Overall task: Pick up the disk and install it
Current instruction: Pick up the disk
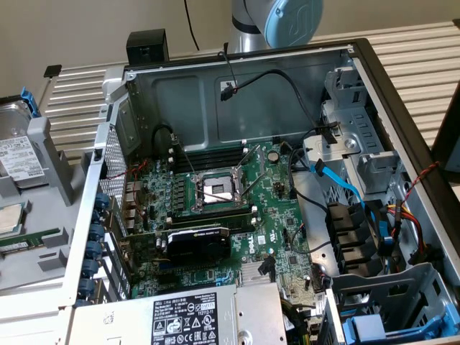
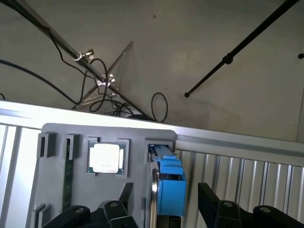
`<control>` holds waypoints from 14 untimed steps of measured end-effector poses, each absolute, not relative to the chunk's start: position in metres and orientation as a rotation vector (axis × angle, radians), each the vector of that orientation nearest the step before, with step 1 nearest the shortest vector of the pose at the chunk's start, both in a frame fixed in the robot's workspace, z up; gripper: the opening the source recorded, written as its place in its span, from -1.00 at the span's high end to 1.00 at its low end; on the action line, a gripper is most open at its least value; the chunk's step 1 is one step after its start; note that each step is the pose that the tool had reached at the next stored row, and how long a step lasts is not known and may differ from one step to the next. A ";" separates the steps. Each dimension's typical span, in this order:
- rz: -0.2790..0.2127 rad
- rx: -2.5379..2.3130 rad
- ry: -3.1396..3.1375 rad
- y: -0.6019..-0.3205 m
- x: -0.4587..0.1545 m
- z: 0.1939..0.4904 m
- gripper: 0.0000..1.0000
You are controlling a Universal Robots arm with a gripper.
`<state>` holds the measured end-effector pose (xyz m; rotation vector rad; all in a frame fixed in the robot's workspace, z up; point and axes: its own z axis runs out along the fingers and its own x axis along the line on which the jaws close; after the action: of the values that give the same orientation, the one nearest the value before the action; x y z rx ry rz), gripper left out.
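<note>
At the exterior view's left, outside the open computer case (image 1: 402, 108), a grey holder (image 1: 54, 165) sits on the slatted metal bench (image 1: 79, 93). The disk (image 1: 14, 154) stands on edge in a slot of this holder. Its white printed label faces the near side and the exterior view's right, and a tab of its blue carrier rises above its far top corner. The frame edge crops the disk, so its long axis cannot be judged from this view.

Wrist view: the disk (image 2: 170, 187) is seen edge-on in the holder (image 2: 133, 142). Its thin silver edge and the blue carrier run lengthwise away from the gripper (image 2: 165, 187) toward the holder's rim. The fingers (image 2: 208, 198) are spread apart, one on either broad side of the disk, with a gap showing on each side. They are released and grasp nothing.

Other items in the holder:
- a square silver CPU chip (image 2: 105, 158) lies flat in a pocket beside the disk
- a green memory stick (image 2: 68, 183) stands in a slot beyond the chip

Inside the case:
- the motherboard (image 1: 280, 187) with its CPU socket (image 1: 219, 188)
- a silver power supply (image 1: 208, 316) at the near edge
- drive bays (image 1: 374, 327) at the exterior view's right

The robot arm (image 1: 277, 21) shows beyond the case's far wall.
</note>
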<state>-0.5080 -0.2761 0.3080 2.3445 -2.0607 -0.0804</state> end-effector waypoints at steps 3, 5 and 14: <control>-0.083 2.346 -2.062 -0.276 -0.509 0.303 -0.29; -0.084 2.346 -2.062 -0.276 -0.510 0.299 -0.29; -0.087 2.348 -2.063 -0.276 -0.512 0.286 -0.29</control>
<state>-0.5115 -0.2761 0.2861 2.3477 -2.0634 -0.0866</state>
